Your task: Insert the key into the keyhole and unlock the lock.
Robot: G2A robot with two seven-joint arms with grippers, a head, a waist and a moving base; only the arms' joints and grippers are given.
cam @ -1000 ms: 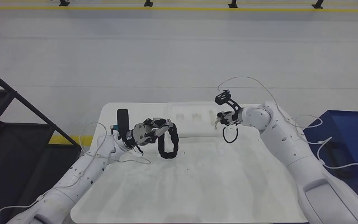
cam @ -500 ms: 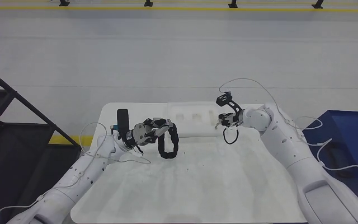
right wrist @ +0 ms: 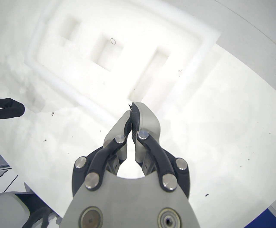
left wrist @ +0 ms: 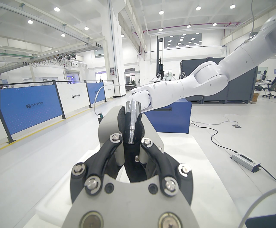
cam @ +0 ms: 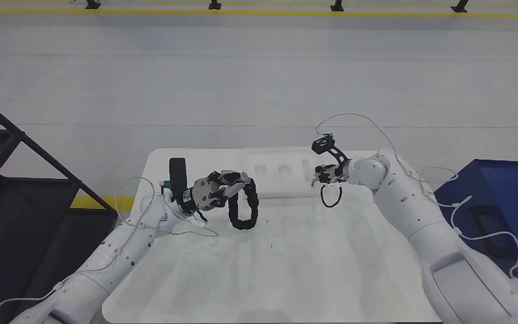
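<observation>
Looking down, the top view has the left pincer (cam: pixel 220 185) holding the lock (cam: pixel 243 209) over the counter (cam: pixel 307 267), its black cable loop hanging beside the foam tray (cam: pixel 275 186). The left wrist view adds what is too small to see from above: both fingers are clamped tight on the lock's black cable, and the chrome barrel (left wrist: pixel 133 108) stands up beyond them. The right pincer (cam: pixel 317 173) hovers at one end of the tray. Its wrist view shows the pads pressed together with a dark fleck at the tips, too small to identify as the key.

Industrial hall, high lit ceiling (left wrist: pixel 129 17), blue barrier fencing (left wrist: pixel 30 112)
</observation>
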